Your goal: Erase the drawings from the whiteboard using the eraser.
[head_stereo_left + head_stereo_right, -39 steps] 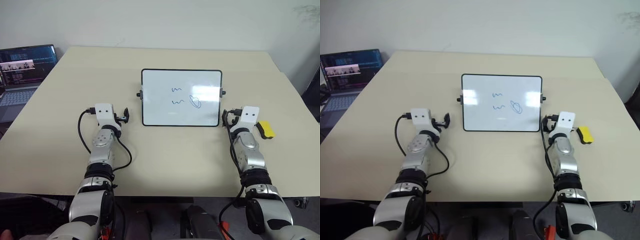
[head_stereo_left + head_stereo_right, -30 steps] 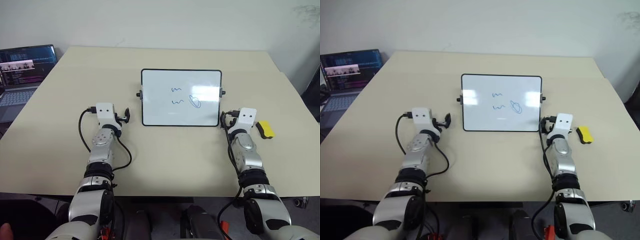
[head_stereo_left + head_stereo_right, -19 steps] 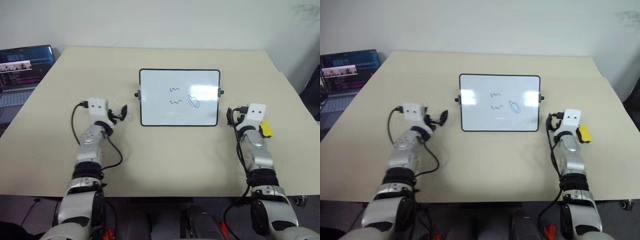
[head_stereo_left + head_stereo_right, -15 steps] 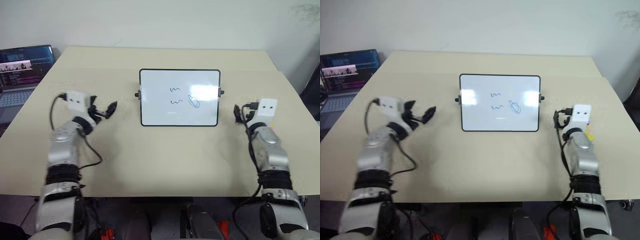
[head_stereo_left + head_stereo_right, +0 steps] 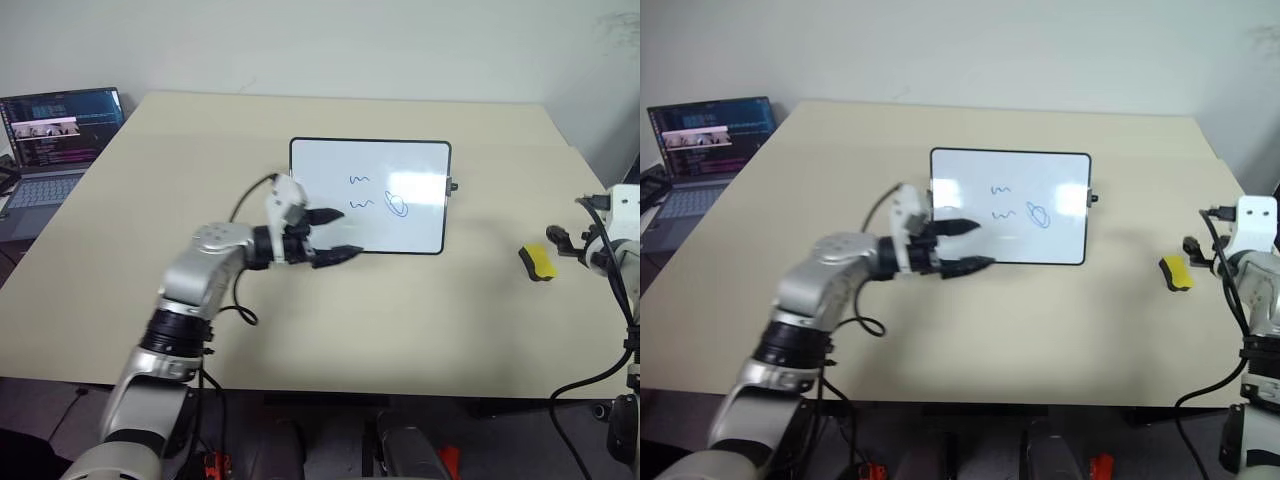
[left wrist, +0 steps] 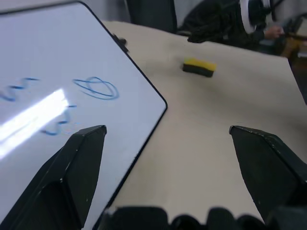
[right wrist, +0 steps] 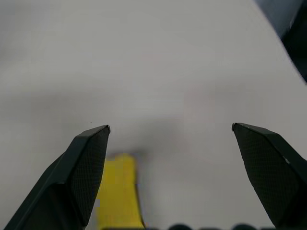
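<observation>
Beige table [image 5: 420, 310], white wall, laptop [image 5: 52, 140] possibly running, both pincers spread wide, empty.

whiteboard [image 5: 330, 165]: white, black frame | drawings [image 5: 377, 195]: blue | eraser [image 5: 538, 262]: yellow, dark underside

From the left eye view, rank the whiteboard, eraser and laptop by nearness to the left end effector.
1. whiteboard: right by the left end effector, whose fingers overlap its near-left corner.
2. eraser: on the table, far toward the robot's right.
3. laptop: beyond the table's far-left edge.
</observation>
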Action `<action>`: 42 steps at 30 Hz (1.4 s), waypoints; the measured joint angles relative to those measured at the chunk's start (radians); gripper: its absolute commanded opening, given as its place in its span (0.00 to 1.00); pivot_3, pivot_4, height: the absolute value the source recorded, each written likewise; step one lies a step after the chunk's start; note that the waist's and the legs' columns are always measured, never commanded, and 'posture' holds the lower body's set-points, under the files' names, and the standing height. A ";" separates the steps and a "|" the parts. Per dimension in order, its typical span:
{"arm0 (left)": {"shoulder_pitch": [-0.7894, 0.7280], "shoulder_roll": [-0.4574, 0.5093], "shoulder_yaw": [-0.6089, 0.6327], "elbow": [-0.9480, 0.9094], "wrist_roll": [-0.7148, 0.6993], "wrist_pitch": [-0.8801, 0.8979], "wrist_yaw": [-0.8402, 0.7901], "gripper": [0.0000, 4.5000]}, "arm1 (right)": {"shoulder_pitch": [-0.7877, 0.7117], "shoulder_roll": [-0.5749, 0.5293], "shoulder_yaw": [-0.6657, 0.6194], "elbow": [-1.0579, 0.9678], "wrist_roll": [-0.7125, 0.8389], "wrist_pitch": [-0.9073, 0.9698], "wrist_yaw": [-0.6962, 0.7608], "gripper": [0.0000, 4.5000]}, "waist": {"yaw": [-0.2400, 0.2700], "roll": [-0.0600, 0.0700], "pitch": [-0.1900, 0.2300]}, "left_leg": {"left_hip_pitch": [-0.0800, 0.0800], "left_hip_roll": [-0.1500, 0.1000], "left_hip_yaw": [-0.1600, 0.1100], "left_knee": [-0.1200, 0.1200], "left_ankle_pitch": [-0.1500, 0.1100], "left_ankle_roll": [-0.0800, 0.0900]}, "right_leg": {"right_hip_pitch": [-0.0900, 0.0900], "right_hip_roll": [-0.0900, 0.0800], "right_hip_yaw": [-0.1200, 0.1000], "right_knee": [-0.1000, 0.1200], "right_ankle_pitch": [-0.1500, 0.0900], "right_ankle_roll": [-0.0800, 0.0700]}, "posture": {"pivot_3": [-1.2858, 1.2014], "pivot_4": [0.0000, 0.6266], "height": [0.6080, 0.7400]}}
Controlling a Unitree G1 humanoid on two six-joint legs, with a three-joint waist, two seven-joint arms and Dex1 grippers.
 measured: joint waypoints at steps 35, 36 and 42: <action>0.010 -0.121 -0.095 0.084 0.158 -0.097 -0.006 1.00 | -0.025 -0.012 0.035 0.050 0.046 0.102 0.170 1.00 | -0.010 0.000 0.000 | 0.000 -0.001 0.001 0.000 0.000 0.000 | 0.000 -0.001 0.001 0.000 -0.001 0.002 | 0.52 0.24 1.00; 0.010 -0.121 -0.095 0.084 0.158 -0.097 -0.006 1.00 | -0.025 -0.012 0.036 0.050 0.046 0.102 0.175 1.00 | -0.010 0.000 0.000 | 0.000 -0.001 0.001 0.000 0.000 0.000 | 0.000 -0.001 0.001 0.000 -0.001 0.002 | 0.52 0.24 1.00; 0.010 -0.119 -0.094 0.084 0.158 -0.097 -0.006 1.00 | -0.022 -0.012 0.081 0.050 0.039 0.099 0.202 1.00 | -0.011 0.000 0.000 | 0.000 -0.001 0.001 0.000 0.000 0.000 | 0.000 -0.001 0.002 0.000 -0.001 0.002 | 0.52 0.24 1.00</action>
